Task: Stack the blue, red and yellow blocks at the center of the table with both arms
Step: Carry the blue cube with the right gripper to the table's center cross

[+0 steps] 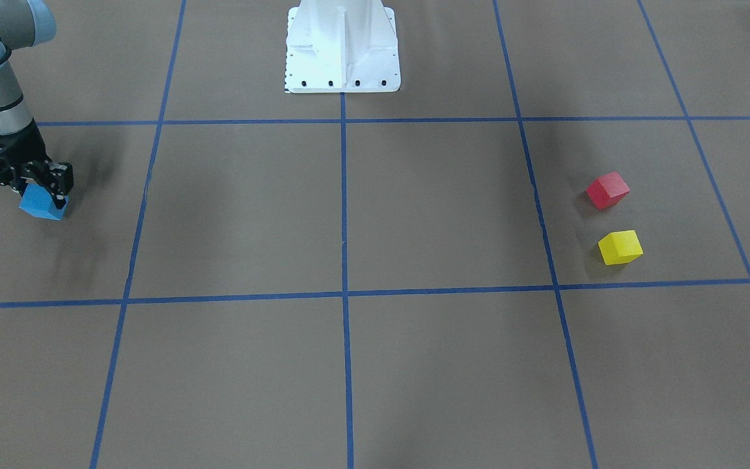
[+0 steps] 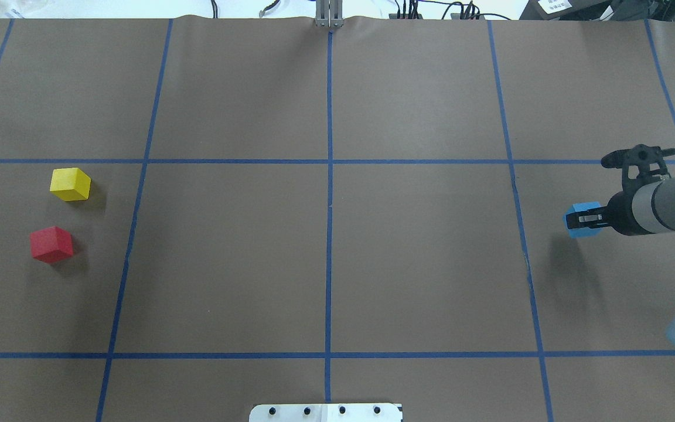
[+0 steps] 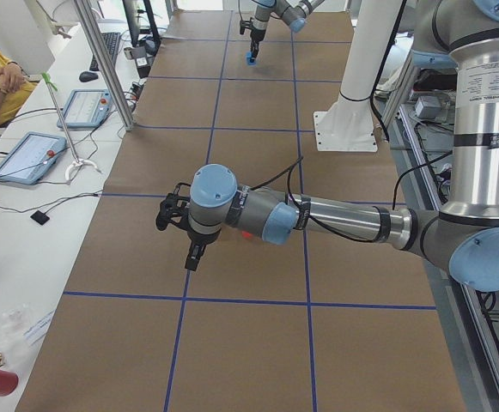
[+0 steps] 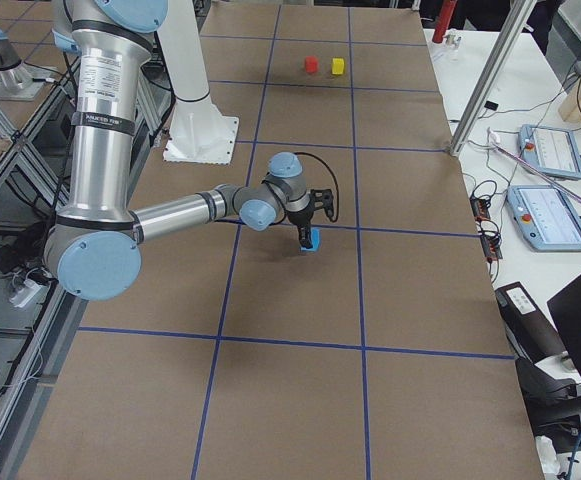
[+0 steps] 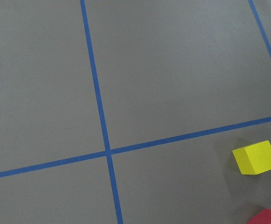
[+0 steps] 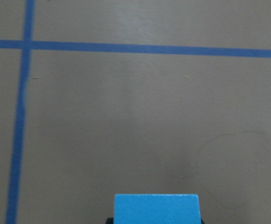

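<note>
Where the right arm reaches out over its own end of the table (image 2: 226,264), the right gripper (image 2: 583,220) has its two fingers (image 1: 59,182) pressed against opposite sides of the blue block (image 2: 580,232), clamped on it. The overhead view shows the black fingers lying across the block's top, with blue showing on either side of them. The front-facing view adds what that one hides: the block hangs below the fingertips, tilted on a corner, and its faint shadow falls on the brown paper apart from it. The right wrist camera gives only the block's flat top face at the bottom edge of its picture, with blue tape lines crossing the paper beyond.

Farther off, at the centre of the table, the tape lines cross, and no block lies there. The white pedestal (image 1: 342,52) stands on the robot's side of that crossing.

Farthest, at the left end, the red block (image 2: 51,244) and the yellow block (image 2: 70,184) rest on the paper near each other but not touching, the red one nearer the robot. The left gripper (image 3: 191,260) shows only in the exterior left view, hanging above this area, and I cannot tell whether its fingers are apart or together. Its wrist camera sees the yellow block and a corner of the red, but no fingers.
</note>
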